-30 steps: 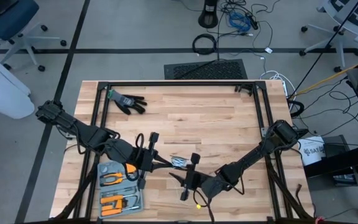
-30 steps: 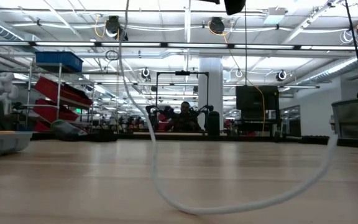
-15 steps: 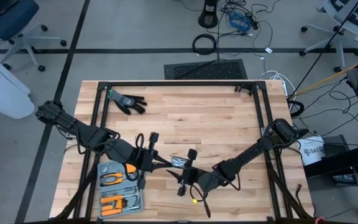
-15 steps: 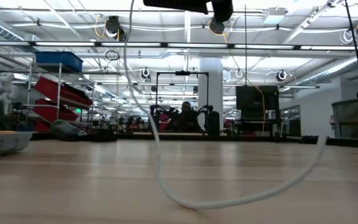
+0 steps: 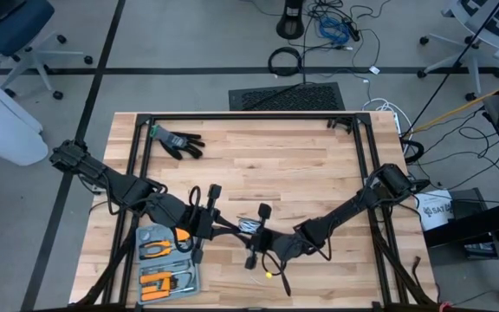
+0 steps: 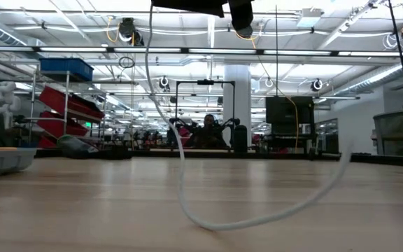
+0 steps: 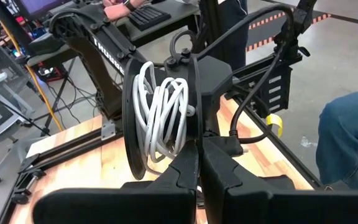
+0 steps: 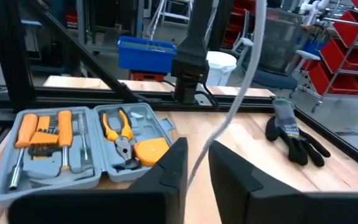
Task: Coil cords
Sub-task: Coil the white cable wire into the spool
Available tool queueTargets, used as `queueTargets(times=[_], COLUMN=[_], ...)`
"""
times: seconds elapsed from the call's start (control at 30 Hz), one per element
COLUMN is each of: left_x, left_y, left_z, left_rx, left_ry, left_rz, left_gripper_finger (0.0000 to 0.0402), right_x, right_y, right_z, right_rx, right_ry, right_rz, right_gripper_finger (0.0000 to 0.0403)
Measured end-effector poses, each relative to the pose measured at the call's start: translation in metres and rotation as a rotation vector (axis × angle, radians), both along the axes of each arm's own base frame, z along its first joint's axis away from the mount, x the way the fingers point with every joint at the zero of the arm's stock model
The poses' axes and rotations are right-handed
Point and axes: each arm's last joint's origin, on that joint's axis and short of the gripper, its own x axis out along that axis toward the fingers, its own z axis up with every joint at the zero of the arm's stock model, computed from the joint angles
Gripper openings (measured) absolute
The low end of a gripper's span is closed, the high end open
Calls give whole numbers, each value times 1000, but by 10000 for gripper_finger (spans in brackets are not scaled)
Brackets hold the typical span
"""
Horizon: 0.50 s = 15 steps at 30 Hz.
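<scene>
A black spool (image 7: 166, 112) wound with white cord stands on edge above the table's near middle (image 5: 249, 227). My left gripper (image 7: 199, 163) is shut on it from the table's left (image 5: 235, 230). From the spool, the cord (image 8: 229, 118) runs between the fingers of my right gripper (image 8: 197, 152), which stands just right of the spool (image 5: 255, 237). A gap shows on each side of the cord there. In the low view the cord (image 6: 208, 224) hangs down, lies in a slack bend on the tabletop and rises again to the right. My left gripper pinches the rim of one of the spool's black discs (image 7: 195, 134) between its two fingers, coming nearly level from the table's left. The spool is on edge and lifted clear of the table. My right gripper has the cord between its fingers; I cannot tell whether they touch it.
An open grey tool case (image 5: 165, 260) with orange-handled tools lies at the near left, under my left arm. A black glove (image 5: 178, 140) lies at the far left. A black frame (image 5: 241, 117) runs along the table's far, left and right edges.
My right gripper has gone toward the table's left, closer to the spool. The slack bend of cord on the tabletop has been drawn in and has shifted left; its right-hand part stands higher off the wood.
</scene>
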Motion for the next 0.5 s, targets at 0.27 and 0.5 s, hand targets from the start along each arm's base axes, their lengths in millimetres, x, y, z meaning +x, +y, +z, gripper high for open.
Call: queueTargets(times=[0.27, 0.5], left_x=[0, -3], left_y=[0, 0], left_z=[0, -3], left_rx=[3, 9], left_ry=[0, 36], left_rz=[-1, -3], left_gripper_finger=[6, 6], right_x=[0, -8], right_y=[0, 12], right_z=[0, -2], right_rx=[0, -21], right_ry=[-2, 21], right_rz=[-5, 0], right_gripper_finger=[3, 1])
